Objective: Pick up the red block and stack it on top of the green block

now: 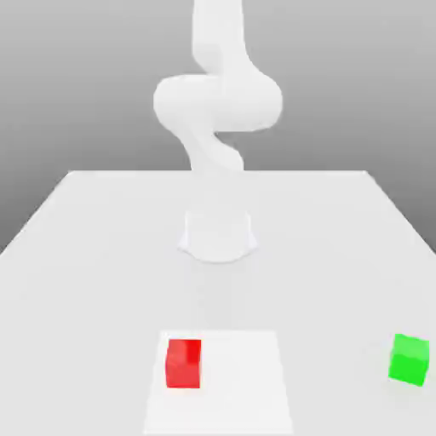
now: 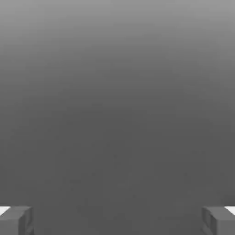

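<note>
Red block [image 1: 184,364], a small matte bright red cube, sits on the white table [image 1: 85,255] toward the near edge of the exterior view, untouched. Well apart, toward the exterior view's right, rests the small matte bright green cube, the green block [image 1: 410,359]. My gripper [image 2: 117,220] stands wide open, holding nothing, its grey fingertips [image 2: 16,220] spread far apart over bare grey ground. I judge the reach has yet to begin: I should centre the open jaws squarely over the red cube's flat sides before descending. From the white robot arm [image 1: 217,102] I cannot make out how high the hand hangs.
</note>
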Controlling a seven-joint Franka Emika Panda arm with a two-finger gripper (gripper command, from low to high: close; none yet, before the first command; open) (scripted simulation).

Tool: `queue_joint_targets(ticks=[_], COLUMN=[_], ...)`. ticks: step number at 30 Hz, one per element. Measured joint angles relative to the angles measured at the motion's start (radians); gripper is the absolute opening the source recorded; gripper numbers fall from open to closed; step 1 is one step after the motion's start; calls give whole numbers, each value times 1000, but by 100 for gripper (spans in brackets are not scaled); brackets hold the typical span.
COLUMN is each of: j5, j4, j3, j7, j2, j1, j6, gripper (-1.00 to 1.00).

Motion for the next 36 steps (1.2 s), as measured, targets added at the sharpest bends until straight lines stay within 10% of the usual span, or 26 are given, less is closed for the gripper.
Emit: queue_joint_targets(ticks=[26, 27, 36], j5=[54, 58, 45], j4=[-345, -341, -349], j3=[-36, -31, -36], j7=[-135, -137, -127], j2=[951, 977, 924], j1=[-68, -72, -70], j6=[580, 602, 557], gripper=[0, -100, -100])
